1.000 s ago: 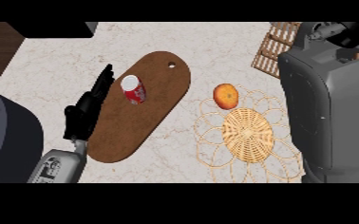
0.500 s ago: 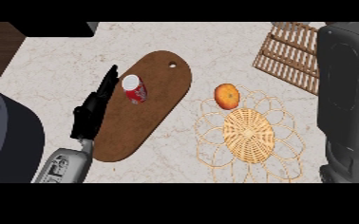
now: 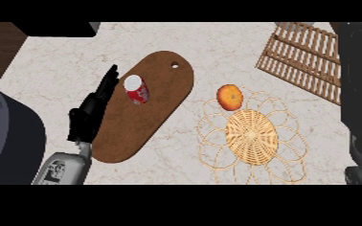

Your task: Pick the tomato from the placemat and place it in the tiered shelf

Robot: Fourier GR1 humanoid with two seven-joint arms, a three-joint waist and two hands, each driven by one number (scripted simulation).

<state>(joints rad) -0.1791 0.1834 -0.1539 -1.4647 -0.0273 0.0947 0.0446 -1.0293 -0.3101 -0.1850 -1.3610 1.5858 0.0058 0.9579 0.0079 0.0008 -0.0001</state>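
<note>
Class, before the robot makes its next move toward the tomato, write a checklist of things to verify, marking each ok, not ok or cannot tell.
1. Orange-red round tomato on woven wicker placemat: ok, at its upper-left rim.
2. Tomato free of any hand: ok.
3. Slatted wooden tiered shelf in view: ok, upper right.
4. Left hand clear of the path: ok, open beside the brown oval wooden board.
5. Right hand ready: cannot tell; only a dark shape at the right edge.

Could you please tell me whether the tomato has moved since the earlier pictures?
No. The tomato still sits on the upper-left edge of the placemat, just as far right of the cutting board.
</note>
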